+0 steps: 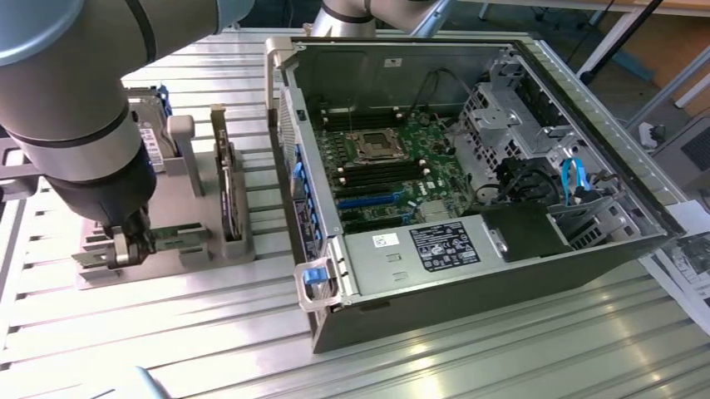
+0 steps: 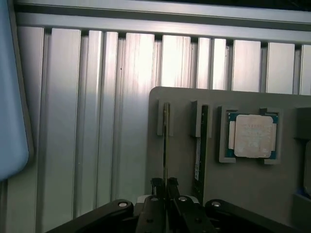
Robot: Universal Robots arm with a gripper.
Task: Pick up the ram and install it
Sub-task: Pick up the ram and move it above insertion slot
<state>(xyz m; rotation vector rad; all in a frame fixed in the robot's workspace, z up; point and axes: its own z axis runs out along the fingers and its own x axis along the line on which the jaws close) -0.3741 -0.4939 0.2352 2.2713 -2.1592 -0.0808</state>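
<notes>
Fingers [image 2: 156,184] pinch ram [image 2: 165,141] edge-on in holder [image 2: 243,184], near end hidden btwn them.

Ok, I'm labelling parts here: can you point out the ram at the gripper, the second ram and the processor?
the ram [image 2: 166,141], wrist view, on its thin edge, midway along.
the second ram [image 2: 204,126], wrist view, on its dark edge.
the processor [image 2: 252,136], wrist view, middle of its silver lid.
</notes>
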